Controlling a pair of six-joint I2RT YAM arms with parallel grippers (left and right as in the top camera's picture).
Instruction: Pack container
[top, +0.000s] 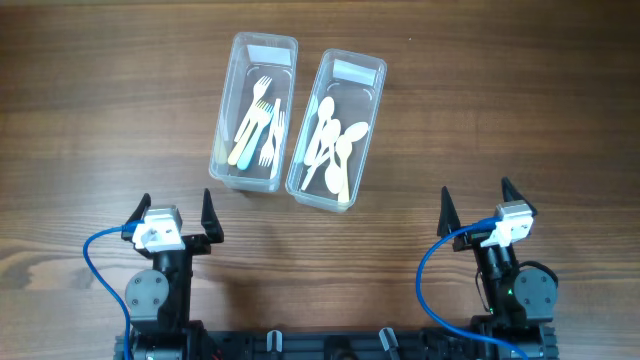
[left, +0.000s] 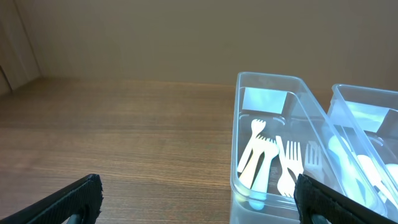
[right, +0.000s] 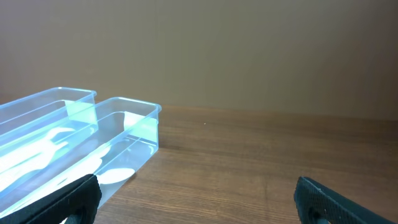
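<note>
Two clear plastic containers stand side by side at the table's centre. The left container (top: 232, 120) holds several white and pale yellow forks (top: 260, 125). The right container (top: 362, 130) holds several white spoons (top: 330, 140). My left gripper (top: 176, 212) is open and empty near the front edge, just below the left container. My right gripper (top: 474, 203) is open and empty at the front right, apart from both containers. The left wrist view shows the fork container (left: 239, 155) with forks (left: 273, 162) ahead on the right. The right wrist view shows the spoon container (right: 146, 134) at the left.
The table is brown wood (top: 480, 100). Blue cables (top: 95, 265) run from both arm bases at the front edge. A plain wall (right: 249, 50) stands beyond the far edge in the wrist views.
</note>
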